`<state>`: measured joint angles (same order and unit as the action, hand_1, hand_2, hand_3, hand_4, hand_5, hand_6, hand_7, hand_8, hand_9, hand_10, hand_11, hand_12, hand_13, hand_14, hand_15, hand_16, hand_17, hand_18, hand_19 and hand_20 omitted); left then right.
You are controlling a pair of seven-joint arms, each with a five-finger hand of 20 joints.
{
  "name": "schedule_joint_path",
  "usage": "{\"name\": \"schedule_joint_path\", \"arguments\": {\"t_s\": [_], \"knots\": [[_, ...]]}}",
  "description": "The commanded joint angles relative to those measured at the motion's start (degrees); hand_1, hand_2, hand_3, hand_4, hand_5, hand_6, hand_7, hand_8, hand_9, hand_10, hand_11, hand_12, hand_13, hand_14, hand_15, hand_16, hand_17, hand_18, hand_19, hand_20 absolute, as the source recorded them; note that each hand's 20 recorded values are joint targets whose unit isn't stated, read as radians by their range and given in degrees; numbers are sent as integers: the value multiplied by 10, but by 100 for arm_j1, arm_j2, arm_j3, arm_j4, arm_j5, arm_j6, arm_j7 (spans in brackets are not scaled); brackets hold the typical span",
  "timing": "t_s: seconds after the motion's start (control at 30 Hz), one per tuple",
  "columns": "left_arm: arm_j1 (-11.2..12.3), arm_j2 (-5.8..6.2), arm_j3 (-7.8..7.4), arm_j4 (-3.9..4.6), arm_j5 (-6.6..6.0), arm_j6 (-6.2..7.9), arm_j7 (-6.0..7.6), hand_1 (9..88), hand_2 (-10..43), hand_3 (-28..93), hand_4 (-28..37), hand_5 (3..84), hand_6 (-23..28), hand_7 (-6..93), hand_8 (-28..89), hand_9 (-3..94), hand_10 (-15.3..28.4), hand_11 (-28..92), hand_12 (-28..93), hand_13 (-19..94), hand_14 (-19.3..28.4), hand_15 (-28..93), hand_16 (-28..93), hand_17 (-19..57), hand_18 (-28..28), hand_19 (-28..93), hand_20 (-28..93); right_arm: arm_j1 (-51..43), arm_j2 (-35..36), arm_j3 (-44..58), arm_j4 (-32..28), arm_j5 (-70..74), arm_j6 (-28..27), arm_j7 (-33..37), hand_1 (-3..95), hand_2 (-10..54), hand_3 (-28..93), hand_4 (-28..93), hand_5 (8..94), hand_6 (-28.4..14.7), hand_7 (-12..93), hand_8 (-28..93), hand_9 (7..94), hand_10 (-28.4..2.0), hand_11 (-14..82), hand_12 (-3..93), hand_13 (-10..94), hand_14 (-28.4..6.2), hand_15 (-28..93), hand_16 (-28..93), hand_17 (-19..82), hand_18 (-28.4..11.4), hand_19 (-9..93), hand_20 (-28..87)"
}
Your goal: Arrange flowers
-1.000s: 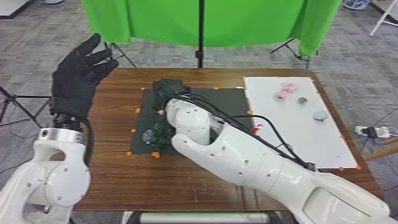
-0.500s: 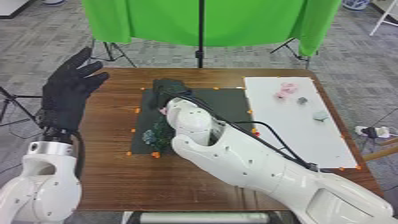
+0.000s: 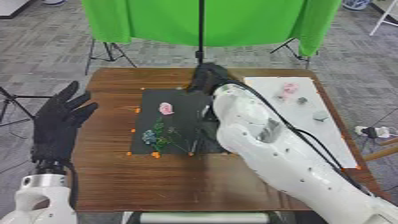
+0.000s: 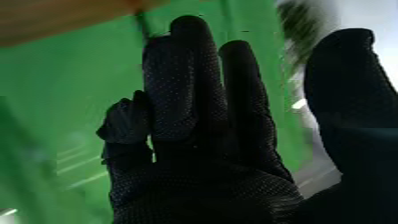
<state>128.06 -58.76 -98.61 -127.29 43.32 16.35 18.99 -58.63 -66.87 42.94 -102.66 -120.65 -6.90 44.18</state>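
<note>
My right hand (image 3: pixel 210 76) is over the far edge of the dark mat (image 3: pixel 179 97) in the head view, to the right of a pink flower (image 3: pixel 166 108). In the right wrist view the right hand (image 4: pixel 213 190) has straight fingers and holds nothing. Below the pink flower on the mat lie green stems and a blue-grey flower (image 3: pixel 149 136). On the white board (image 3: pixel 306 142) are pink blossoms (image 3: pixel 290 89), a small grey-green piece (image 3: pixel 302 100) and a pale green one (image 3: pixel 321 116). My left hand (image 3: pixel 59 125) is raised beside the table's left side, fingers extended.
The brown wooden table (image 3: pixel 133 185) carries small orange markers around the mat and board. Beyond it stand a green backdrop (image 3: pixel 142 25) and a black stand (image 3: pixel 200 50). My right forearm crosses the mat's right part and the board's near left side.
My right hand has moved away to the right from the mat's far left, uncovering the pink flower there. The left hand has shifted left and lower.
</note>
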Motion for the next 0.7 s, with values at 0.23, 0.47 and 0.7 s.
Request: {"name": "schedule_joint_path", "arguments": {"t_s": [0.23, 0.47, 0.7], "knots": [[308, -87, 235, 22, -222, 284, 442, 200, 69, 775, -283, 342, 48, 133, -109, 328, 173, 244, 114, 237, 246, 522, -71, -89, 264, 560, 176, -1437, 2551, 1691, -199, 186, 1293, 1253, 325, -95, 774, -283, 524, -2, 158, -127, 600, -180, 265, 141, 538, -144, 769, 105, 222, -226, 932, 526], [230, -99, 288, 61, -233, 257, 487, 196, 70, 777, -283, 334, 44, 135, -109, 327, 173, 250, 116, 232, 247, 529, -72, -101, 257, 544, 182, -1392, 2639, 1604, 316, 201, 1115, 1587, 318, -95, 783, -283, 494, -1, 168, -133, 537, -198, 244, 137, 494, -160, 782, 87, 205, -222, 932, 536], [213, -169, 284, 77, -204, 197, 383, 192, 70, 778, -283, 331, 46, 136, -108, 325, 173, 249, 116, 232, 247, 528, -73, -101, 256, 538, 190, -1696, 2588, 1962, 480, 424, 352, 1826, 312, -95, 787, -283, 480, -2, 165, -131, 494, -219, 210, 131, 448, -184, 785, 68, 182, -225, 929, 544]]}}
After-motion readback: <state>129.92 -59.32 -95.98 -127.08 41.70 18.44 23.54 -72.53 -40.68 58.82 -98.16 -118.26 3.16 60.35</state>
